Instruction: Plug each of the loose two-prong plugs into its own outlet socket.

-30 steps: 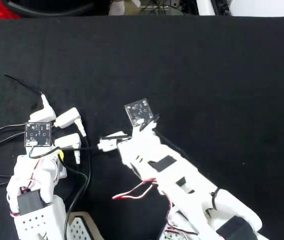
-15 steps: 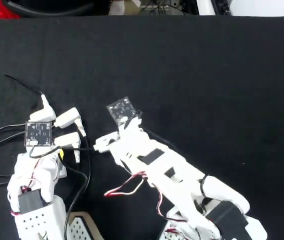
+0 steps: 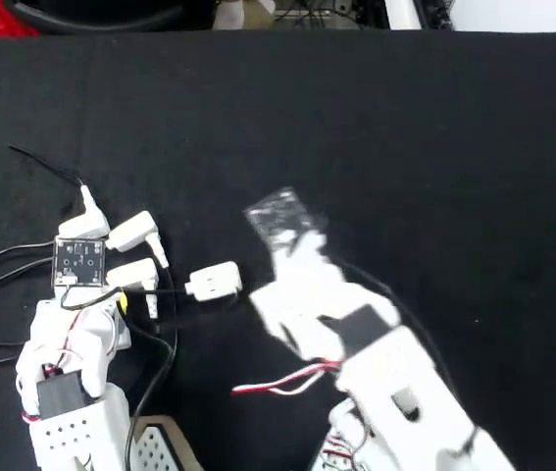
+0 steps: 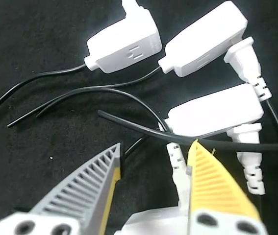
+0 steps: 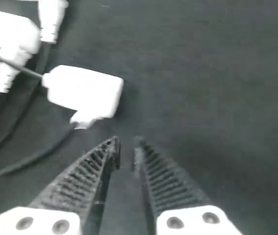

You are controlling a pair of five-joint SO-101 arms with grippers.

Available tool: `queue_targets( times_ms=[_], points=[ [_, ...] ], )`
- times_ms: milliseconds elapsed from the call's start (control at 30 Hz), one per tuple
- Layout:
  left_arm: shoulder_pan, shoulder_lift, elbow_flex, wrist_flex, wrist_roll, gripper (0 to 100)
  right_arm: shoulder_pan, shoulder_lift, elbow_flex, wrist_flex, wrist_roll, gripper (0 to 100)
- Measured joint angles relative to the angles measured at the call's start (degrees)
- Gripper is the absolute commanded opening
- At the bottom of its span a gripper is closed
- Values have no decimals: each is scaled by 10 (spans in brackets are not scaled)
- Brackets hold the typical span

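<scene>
**Operator:** What is my right arm doing?

**Spotter:** Your right gripper (image 5: 126, 143) is hovering over the black table cloth (image 3: 405, 147). Its fingertips are standing only a sliver apart, and you are gripping nothing. The loose white block (image 5: 85, 92) is lying on the cloth just left of your fingers, with its black cord trailing off left.

**Operator:** And the left side?

**Spotter:** Your left gripper (image 4: 155, 145) is sitting partly open at the near left. It is straddling a black cable (image 4: 129, 122) and clamping nothing. A ribbed plug tail (image 4: 175, 156) is lying right beside your yellow finger (image 4: 210, 181). Just beyond are the far socket block (image 3: 132, 231), the nearer socket block (image 3: 132, 275) and the left socket block (image 3: 88, 218). A far plug (image 4: 246, 56) and a near plug (image 4: 246, 147) are butting against the right ends of the first two. I cannot tell whether they are fully seated.
</scene>
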Motion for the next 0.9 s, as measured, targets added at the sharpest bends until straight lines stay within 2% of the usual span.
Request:
queue_targets(
  times_ms=[67, 167, 333, 467, 600, 733, 900],
  points=[
    [2, 0, 0, 0, 0, 119, 48, -62, 10, 42, 26, 12],
    [10, 0, 0, 0, 0, 23, 130, -139, 61, 44, 50, 12],
    [52, 0, 0, 0, 0, 28, 226, -262, 198, -8, 57, 12],
    [62, 0, 0, 0, 0, 30, 247, -362, 286, -22, 57, 12],
    [103, 0, 0, 37, 0, 29, 251, -453, 289, 57, 57, 15],
    [174, 0, 0, 78, 0, 29, 252, -459, 289, 122, 59, 13],
    [189, 0, 1, 96, 0, 30, 280, -459, 289, 141, 59, 15]
  ],
)
